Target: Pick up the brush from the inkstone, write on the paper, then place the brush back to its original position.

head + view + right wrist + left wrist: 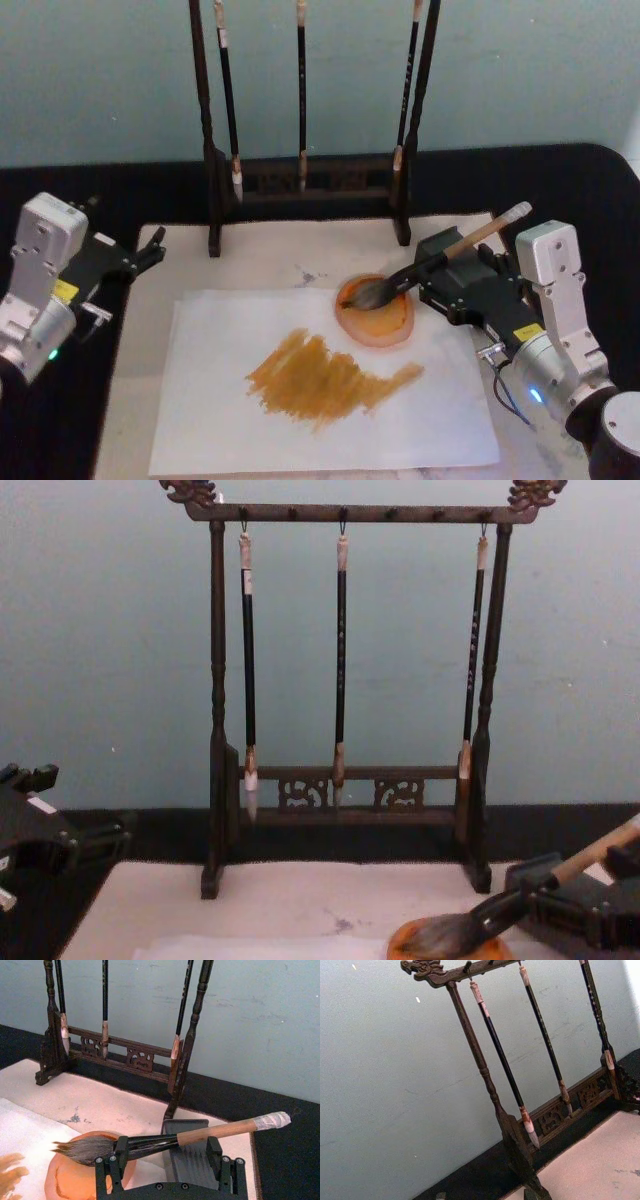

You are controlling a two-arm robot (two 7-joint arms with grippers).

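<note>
The dark surface (600, 190) carries a cream mat (270, 262), and at the mat's far edge stands a dark carved rack (350, 790) with three slim black brushes (341, 660) hanging from its top bar. On the mat, to the left of the right gripper (432, 278), lies the paper (210, 400), marked with a broad orange-brown patch of strokes (325, 375). The inkstone (378, 315) sits on the paper's far right corner, just in front of the right gripper; it holds the bristles of the brush (455, 250), which lie dark and wet across its far rim.

The head view shows the paper and strokes whole; the chest view catches just the paper's far edge, but shows the whole rack, with carved ends on its top bar. The right wrist view shows a grey block (187, 1152) lying on the mat under the brush handle, between the gripper's fingers (114, 1152).

The right gripper is held wide, the brush lying crosswise at its fingertips; whether they touch the ferrule I cannot tell. The brush slants up from the inkstone to its taped end cap. The left gripper (150, 250) hovers at the mat's far left corner, well apart from the brush; it is open.
</note>
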